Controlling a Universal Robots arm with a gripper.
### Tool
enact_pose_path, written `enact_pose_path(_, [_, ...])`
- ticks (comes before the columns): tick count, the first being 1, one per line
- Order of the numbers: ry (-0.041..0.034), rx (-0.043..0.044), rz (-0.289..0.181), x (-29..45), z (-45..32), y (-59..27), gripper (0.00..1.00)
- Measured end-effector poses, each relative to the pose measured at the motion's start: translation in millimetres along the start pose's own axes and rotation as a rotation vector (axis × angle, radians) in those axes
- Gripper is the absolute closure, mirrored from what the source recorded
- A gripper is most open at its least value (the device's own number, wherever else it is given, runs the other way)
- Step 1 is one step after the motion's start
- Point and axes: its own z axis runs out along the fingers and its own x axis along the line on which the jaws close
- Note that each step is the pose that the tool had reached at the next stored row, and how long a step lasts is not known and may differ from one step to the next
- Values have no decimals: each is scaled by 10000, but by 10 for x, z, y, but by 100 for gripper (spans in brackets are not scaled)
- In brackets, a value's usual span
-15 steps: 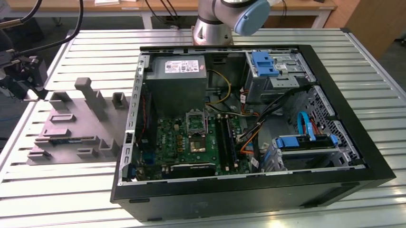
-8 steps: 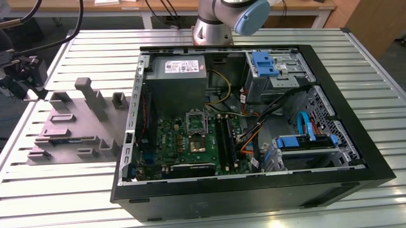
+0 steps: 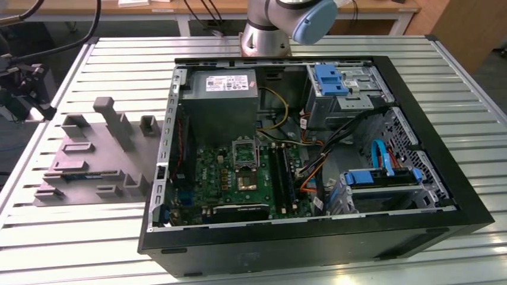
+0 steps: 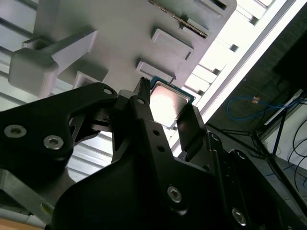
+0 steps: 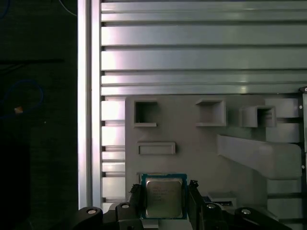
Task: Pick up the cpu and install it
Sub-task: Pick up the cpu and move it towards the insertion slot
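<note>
The gripper (image 5: pixel 164 200) is clamped on the cpu (image 5: pixel 163 195) by two opposite edges, held clear above the grey tray (image 5: pixel 192 143); I'd say carry it level, squeeze gently, no tilting.

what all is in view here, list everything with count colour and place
cpu: one, silvery top with greenish rim, held over the tray
tray: one, grey, with pockets and posts, on the table at the exterior view's left of the PC case
PC case: one, black, open, mid-table
motherboard: one, green, on the case floor
power supply: one, grey with a white label, inside the case near the arm's base
drive brackets: two, blue, at the case's side on the exterior view's right
table: one, silvery, slatted
arm: one, grey with a blue cap, behind the case
end effector: one, black, shut on the cpu
</note>
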Motion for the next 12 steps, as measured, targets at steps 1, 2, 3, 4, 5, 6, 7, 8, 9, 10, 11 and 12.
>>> enact_pose_path(1, [-1, -1, 0, 0, -32, 2, 53])
enact_pose_path(2, [-2, -1, 0, -1, -61, 3, 53])
enact_pose_path(3, [-2, -1, 0, -1, -92, 4, 53])
enact_pose_path(4, [-1, -1, 0, -1, -124, 5, 53])
enact_pose_path(5, [-1, -1, 0, -1, -153, 7, 53])
enact_pose_path(6, [-1, -1, 0, -2, -180, 8, 53])
enact_pose_path(7, [0, 0, 0, -2, -205, 9, 53])
enact_pose_path(8, [0, 0, 0, -2, -230, 10, 53])
enact_pose_path(9, [-1, 0, 0, -2, -251, 11, 53])
enact_pose_path(10, [-1, 0, 0, -2, -270, 11, 53])
enact_pose_path(11, [-2, -1, 0, -3, -288, 12, 53])
enact_pose_path(12, [-3, -1, 0, -3, -307, 13, 53])
